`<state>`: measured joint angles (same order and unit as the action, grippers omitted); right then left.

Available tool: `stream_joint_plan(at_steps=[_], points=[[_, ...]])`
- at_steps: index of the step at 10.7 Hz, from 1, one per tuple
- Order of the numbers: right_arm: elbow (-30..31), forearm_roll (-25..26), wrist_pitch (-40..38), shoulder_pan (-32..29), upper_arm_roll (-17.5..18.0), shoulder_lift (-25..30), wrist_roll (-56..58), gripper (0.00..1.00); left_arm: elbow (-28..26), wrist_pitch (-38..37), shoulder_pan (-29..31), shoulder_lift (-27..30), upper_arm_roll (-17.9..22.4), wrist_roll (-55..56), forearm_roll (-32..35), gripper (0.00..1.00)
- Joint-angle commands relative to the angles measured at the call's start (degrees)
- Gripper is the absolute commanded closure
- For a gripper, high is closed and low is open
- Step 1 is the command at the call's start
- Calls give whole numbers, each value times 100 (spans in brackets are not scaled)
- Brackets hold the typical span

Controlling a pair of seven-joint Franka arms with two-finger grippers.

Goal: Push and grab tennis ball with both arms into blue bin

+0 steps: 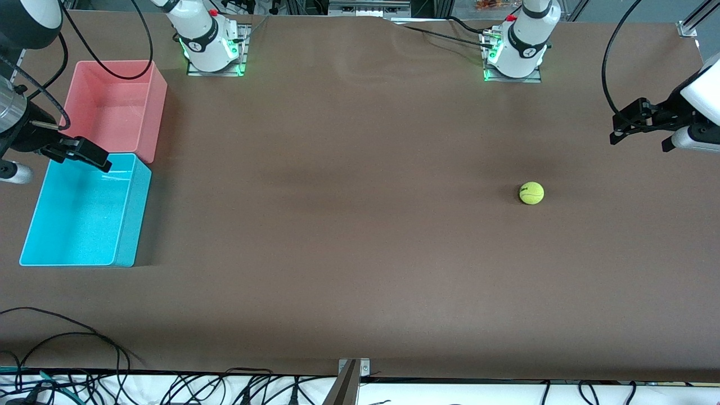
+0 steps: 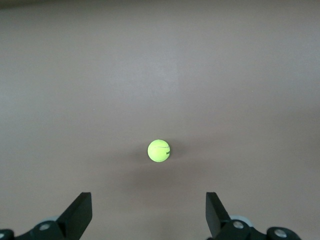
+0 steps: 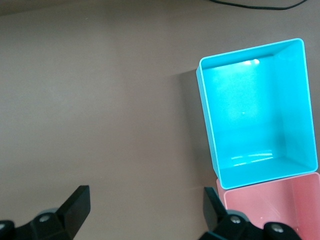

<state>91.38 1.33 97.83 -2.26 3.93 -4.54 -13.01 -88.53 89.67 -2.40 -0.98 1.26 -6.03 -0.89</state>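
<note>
The tennis ball (image 1: 531, 193) lies on the brown table toward the left arm's end, yellow-green with a small dark mark. In the left wrist view the ball (image 2: 159, 150) sits apart from my left gripper (image 2: 149, 202), whose fingers stand wide with nothing between them. That gripper (image 1: 619, 128) hangs in the air at the left arm's end of the table. The blue bin (image 1: 128, 225) stands empty at the right arm's end. My right gripper (image 1: 93, 154) hovers open by the bin's corner next to the pink bin. The right wrist view shows the blue bin (image 3: 207, 120) beside the open right gripper (image 3: 147, 197).
A pink bin (image 1: 115, 107) (image 3: 270, 205), also empty, touches the blue bin on the side farther from the front camera. The two arm bases (image 1: 211, 48) (image 1: 514, 53) stand along the table's back edge. Loose black cables (image 1: 73, 337) lie at the near edge.
</note>
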Motion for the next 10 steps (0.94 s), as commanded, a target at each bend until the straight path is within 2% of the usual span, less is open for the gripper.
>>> stream_joint_plan(at_steps=[1, 10], points=[[-120, 51, -80, -47, 29, -38, 62, 0, 196, -126, -23, -78, -20, 40, 89, 0], [-129, 43, -80, -56, 29, -64, 167, 0, 196, -126, -23, -78, -20, 40, 89, 0]])
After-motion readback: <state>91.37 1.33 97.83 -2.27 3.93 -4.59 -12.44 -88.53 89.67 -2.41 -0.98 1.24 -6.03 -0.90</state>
